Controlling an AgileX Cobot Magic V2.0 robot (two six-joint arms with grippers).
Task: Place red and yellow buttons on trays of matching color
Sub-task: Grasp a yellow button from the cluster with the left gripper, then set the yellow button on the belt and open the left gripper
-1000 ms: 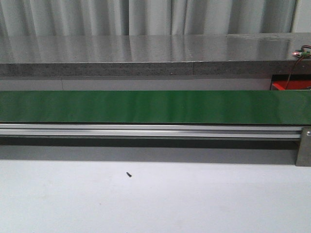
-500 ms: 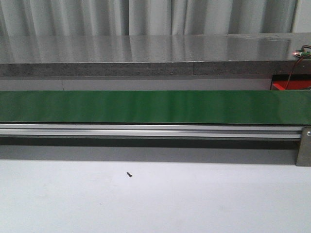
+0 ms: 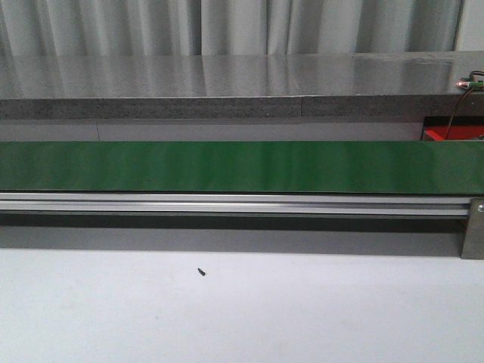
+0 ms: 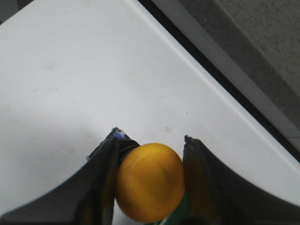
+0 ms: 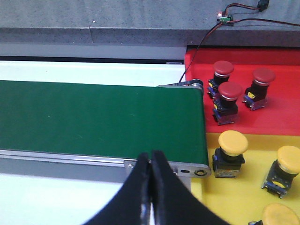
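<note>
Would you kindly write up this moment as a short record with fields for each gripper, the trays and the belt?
left gripper: shut on a yellow button, over the white table
right gripper: shut, holding nothing, above the near edge of the green belt
red tray: three red buttons
yellow tray: three yellow buttons visible
belt load: no buttons on it in either view

A green conveyor belt (image 3: 242,166) ran left to right across the scene on a silver rail (image 3: 227,203). Beyond it stood a grey stone counter (image 3: 227,83) before pale curtains (image 3: 227,23). 1 small dark screw (image 3: 201,271) lay on the near white table (image 3: 302,310).
</note>
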